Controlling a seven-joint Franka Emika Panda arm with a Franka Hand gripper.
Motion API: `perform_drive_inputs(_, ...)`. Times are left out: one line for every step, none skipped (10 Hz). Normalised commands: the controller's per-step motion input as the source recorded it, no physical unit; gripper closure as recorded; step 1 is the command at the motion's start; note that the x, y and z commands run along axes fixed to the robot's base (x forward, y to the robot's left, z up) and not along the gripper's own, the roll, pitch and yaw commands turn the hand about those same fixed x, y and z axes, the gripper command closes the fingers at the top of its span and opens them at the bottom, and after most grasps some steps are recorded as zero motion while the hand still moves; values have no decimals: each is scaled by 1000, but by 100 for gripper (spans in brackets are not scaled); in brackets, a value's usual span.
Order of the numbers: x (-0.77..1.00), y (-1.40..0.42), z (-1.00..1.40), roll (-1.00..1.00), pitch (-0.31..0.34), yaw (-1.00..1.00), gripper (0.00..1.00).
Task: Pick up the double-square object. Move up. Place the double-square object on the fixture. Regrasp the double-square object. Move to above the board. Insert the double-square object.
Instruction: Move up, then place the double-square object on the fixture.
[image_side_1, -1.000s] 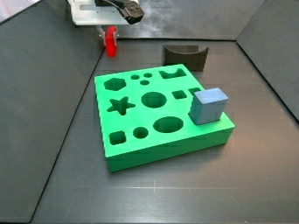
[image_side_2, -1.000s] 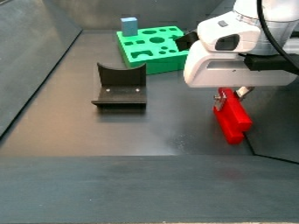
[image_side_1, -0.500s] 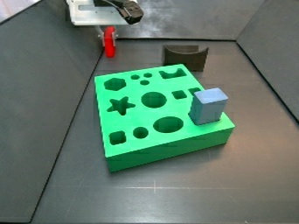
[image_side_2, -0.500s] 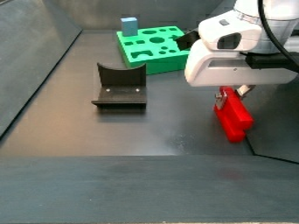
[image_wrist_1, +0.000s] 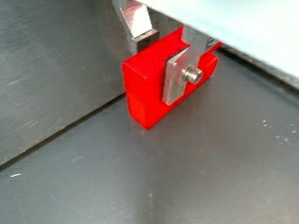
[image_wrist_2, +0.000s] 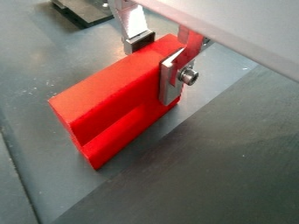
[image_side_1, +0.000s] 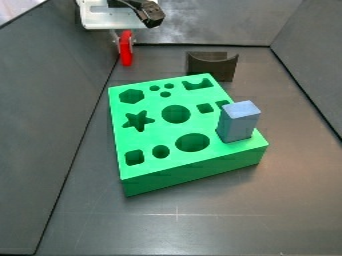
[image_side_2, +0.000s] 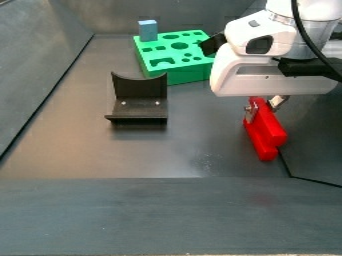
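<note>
The double-square object (image_wrist_1: 146, 96) (image_wrist_2: 105, 118) is a bright red block standing upright near the enclosure wall (image_side_1: 126, 47) (image_side_2: 265, 138). My gripper (image_wrist_1: 160, 63) (image_wrist_2: 156, 63) straddles its upper part, with one silver finger (image_wrist_1: 183, 74) pressed flat into the block's notch and the other finger (image_wrist_1: 138, 24) behind it. The gripper is shut on the block (image_side_1: 127, 32) (image_side_2: 263, 108). The dark fixture (image_side_1: 211, 64) (image_side_2: 136, 100) stands apart on the floor. The green board (image_side_1: 187, 172) (image_side_2: 174, 63) with cut-out holes lies further off.
A grey-blue cube (image_side_1: 239, 120) (image_side_2: 147, 27) sits on one corner of the board. Dark enclosure walls rise close beside the gripper and the red block. A seam in the floor runs under the block in a wrist view.
In a side view the gripper and the red block have crept upward by a very small amount. Fixture, board and cube are unmoved.
</note>
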Motion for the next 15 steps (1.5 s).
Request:
perform_drive_inputs(0,0,833,0,0,0,100)
perform_drive_inputs(-77,7,814,-3,23,7,100)
perform_drive_inputs(-75,-6,732,-26,26,10,100)
perform_drive_inputs(-44,-6,632,-56,33,12,100)
perform_drive_inputs(-28,-4,519,-86,35,15,100)
perform_drive_inputs(-21,-8,366,-123,26,18,100)
perform_drive_inputs(-20,-14,259,-147,15,18,100)
perform_drive_inputs(0,0,1000,0,0,0,100)
perform_drive_inputs(-3,2,1000,-16,-4,-8,100)
perform_drive_inputs(-12,-5,1000,-48,0,-2,100)
perform_drive_inputs(-16,-11,1000,-74,0,4,100)
perform_drive_inputs(-21,-15,1000,-98,-1,8,100)
perform_drive_inputs(-24,-18,1000,-118,-3,4,100)
perform_drive_inputs(-29,-18,1000,-141,-4,-7,100)
perform_drive_inputs(-29,-17,939,-157,-6,-12,100)
